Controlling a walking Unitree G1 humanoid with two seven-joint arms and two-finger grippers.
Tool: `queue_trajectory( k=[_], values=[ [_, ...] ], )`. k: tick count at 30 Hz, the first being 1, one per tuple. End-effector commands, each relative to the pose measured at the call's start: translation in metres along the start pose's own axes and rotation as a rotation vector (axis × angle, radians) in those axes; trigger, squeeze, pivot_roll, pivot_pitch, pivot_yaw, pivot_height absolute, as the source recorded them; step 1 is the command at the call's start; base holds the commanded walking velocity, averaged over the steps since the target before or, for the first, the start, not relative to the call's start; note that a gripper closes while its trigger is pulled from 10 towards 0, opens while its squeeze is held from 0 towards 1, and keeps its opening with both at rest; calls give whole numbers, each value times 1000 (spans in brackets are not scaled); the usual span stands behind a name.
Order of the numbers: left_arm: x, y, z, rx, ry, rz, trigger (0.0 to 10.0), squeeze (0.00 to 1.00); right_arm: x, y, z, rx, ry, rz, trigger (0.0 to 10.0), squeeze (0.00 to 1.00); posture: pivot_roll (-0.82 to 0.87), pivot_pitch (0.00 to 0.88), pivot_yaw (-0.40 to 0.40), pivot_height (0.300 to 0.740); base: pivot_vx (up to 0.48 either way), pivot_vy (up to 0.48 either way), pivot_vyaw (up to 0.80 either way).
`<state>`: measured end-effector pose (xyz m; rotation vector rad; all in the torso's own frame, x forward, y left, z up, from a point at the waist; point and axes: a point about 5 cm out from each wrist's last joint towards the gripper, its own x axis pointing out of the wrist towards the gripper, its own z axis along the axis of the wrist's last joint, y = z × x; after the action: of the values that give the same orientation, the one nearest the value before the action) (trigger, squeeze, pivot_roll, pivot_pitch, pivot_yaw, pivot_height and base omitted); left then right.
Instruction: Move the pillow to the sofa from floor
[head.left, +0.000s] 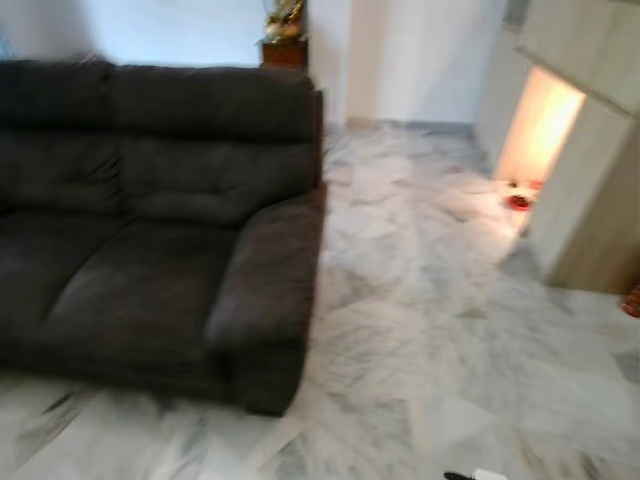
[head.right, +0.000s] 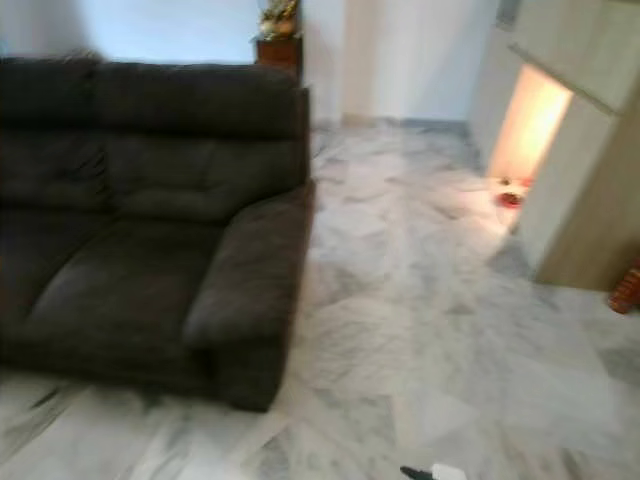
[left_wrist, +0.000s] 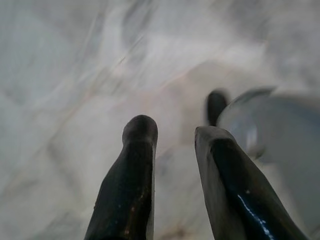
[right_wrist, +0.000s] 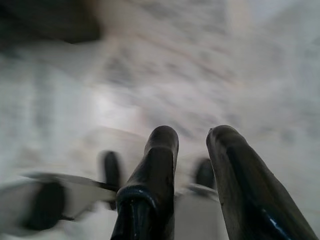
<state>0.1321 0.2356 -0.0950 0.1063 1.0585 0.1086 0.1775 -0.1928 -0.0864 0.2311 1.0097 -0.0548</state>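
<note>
A dark charcoal fabric sofa (head.left: 150, 220) stands on the pale grey-veined marble floor (head.left: 430, 330), on the robot's left. It has plump tufted back cushions, two seat cushions with a seam between them, and a broad rounded armrest on the side facing the open floor. Its back is to a light wall. The seat cushions are bare. The head views are slightly blurred, so the weave of the fabric cannot be made out.
</note>
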Motion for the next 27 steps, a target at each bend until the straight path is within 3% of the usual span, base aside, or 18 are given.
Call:
queue_trajectory(
  k=[1, 27],
  values=[
    [1, -6, 3, 5, 0, -13, 10000, 0, -2, -11, 1, 1, -5, -30, 10000, 0, 61, 0, 10, 740, 0, 469, 0],
    [2, -6, 6, -12, -7, -7, 10000, 0, -3, -8, -4, -46, 14, -2, 10000, 0, 74, 0, 9, 740, 0, 470, 0]
  ],
)
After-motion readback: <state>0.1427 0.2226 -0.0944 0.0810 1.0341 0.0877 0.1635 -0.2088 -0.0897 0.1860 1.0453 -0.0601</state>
